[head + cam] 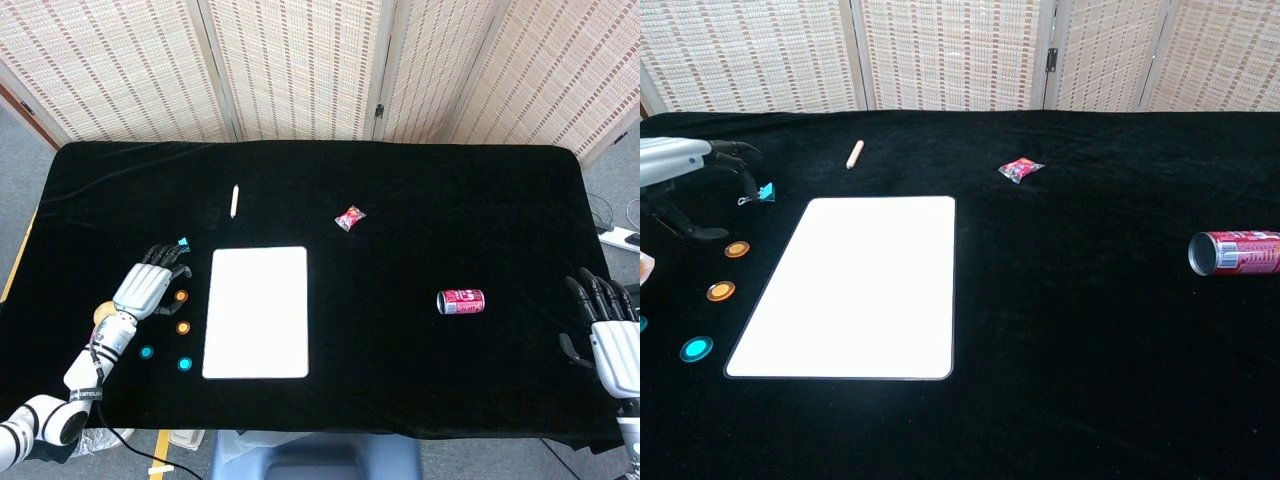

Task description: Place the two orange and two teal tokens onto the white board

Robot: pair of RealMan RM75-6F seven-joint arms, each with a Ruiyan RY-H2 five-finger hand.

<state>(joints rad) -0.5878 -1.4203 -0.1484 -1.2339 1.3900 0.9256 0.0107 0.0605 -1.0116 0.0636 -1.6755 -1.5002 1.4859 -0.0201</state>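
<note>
**A:** Where do the tokens lie?

**B:** All four sit on the black table (pixel 420 180), just left of the board (pixel 257 312). The upper orange token (pixel 181 296) and the lower orange token (pixel 183 327) form a short column beside the board's left edge. The teal token (pixel 184 364) lies below them, near the board's lower left corner, and the second teal token (pixel 147 352) is further left. None touches the board, which is bare.

**A:** And the left hand?

**B:** The left hand (pixel 148 285) hangs over the table next to the upper orange token, fingers (pixel 740 152) spread and slightly curled, holding nothing. In the chest view it shows at the left edge, above the orange tokens, with its fingertips near the blue clip (pixel 764 193). It does not touch the token.

**A:** The right hand?

**B:** The right hand (pixel 612 338) is at the table's far right edge, well apart from everything, fingers apart and empty.

**A:** What else is on the table?

**B:** A red can (pixel 461 301) lies on its side to the right of the board. A small red wrapper (pixel 350 218) and a pale stick (pixel 234 200) lie above the board. An orange round thing (pixel 102 314) peeks out behind the left wrist.
</note>
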